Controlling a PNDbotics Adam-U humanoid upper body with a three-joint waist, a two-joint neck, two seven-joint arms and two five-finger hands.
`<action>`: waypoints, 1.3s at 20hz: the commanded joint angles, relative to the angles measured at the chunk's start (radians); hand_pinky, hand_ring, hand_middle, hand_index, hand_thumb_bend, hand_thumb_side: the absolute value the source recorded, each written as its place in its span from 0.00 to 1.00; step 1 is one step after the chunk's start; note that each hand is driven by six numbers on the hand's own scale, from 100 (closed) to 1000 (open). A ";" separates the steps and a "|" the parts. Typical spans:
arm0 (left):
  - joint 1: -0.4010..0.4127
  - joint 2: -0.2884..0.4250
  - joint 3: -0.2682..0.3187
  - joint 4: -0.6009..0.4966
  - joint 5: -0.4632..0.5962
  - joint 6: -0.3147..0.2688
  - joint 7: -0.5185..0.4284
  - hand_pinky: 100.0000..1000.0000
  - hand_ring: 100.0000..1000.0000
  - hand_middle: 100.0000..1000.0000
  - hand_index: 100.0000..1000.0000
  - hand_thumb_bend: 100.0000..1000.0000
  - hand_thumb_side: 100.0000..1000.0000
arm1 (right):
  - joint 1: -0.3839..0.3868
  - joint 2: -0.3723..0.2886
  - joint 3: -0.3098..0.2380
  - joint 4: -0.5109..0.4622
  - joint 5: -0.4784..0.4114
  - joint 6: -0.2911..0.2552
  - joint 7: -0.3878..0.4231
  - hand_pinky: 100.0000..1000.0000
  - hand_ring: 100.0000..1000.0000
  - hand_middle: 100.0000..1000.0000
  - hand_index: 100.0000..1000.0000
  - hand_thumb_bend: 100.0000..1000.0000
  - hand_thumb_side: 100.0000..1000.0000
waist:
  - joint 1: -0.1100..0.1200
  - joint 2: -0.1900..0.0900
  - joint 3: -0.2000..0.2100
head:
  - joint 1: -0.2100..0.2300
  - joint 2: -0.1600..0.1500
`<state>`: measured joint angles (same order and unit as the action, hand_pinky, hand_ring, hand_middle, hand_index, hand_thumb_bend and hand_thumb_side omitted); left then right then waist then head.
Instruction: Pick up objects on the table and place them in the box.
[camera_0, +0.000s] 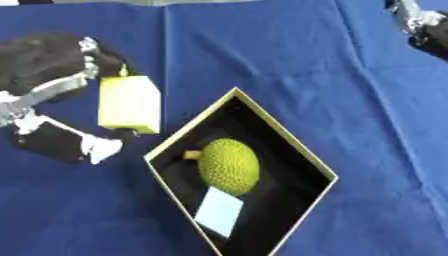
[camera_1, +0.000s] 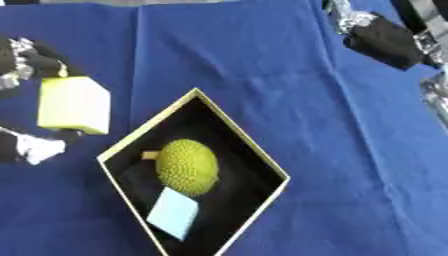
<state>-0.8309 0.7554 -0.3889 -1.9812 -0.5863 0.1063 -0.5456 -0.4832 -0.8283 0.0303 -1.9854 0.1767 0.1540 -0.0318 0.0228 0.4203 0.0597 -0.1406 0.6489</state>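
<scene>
Yellow block (camera_0: 129, 104) gripped by left hand (camera_0: 52, 75) beside box (camera_0: 297, 150) holding bumpy green fruit (camera_0: 229, 166); right hand's (camera_1: 381, 37) fingers unclear.

Matt blue cloth (camera_0: 289, 60), faintly creased, covers the table. The box (camera_0: 284, 137) has a dull black lining and pale card-like rim. Bumpy, knobbly yellow-green fruit (camera_0: 229, 166) inside, beside a smooth pale cube (camera_0: 218, 212). Smooth yellow block (camera_0: 129, 105).

Left hand (camera_0: 52, 75) grips yellow block (camera_0: 129, 104) just left of box (camera_0: 289, 140); bumpy green fruit (camera_0: 229, 166), pale cube (camera_0: 219, 212) inside
</scene>
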 joint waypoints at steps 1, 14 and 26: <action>-0.025 0.027 0.049 -0.019 0.032 -0.002 0.029 0.69 0.52 0.41 0.70 0.00 0.05 | -0.007 -0.023 -0.018 -0.015 -0.005 -0.002 -0.004 0.85 0.62 0.57 0.71 0.00 0.66 | 0.000 -0.033 0.002 | -0.006 0.014; -0.108 0.023 -0.031 -0.019 0.214 -0.085 0.023 0.68 0.51 0.40 0.69 0.00 0.06 | -0.011 -0.029 -0.008 -0.015 -0.013 -0.001 0.011 0.85 0.62 0.57 0.71 0.00 0.65 | 0.016 -0.092 0.004 | 0.004 0.029; -0.176 -0.036 -0.154 -0.019 0.262 -0.069 0.067 0.68 0.50 0.40 0.68 0.00 0.07 | -0.008 -0.024 -0.001 -0.015 -0.012 0.008 0.017 0.85 0.62 0.56 0.71 0.00 0.66 | 0.017 -0.086 0.004 | 0.007 0.026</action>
<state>-0.9881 0.7179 -0.5382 -1.9869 -0.3233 0.0350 -0.4736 -0.4832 -0.8286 0.0376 -1.9854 0.1694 0.1616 -0.0166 0.0418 0.3526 0.0625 -0.1357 0.6768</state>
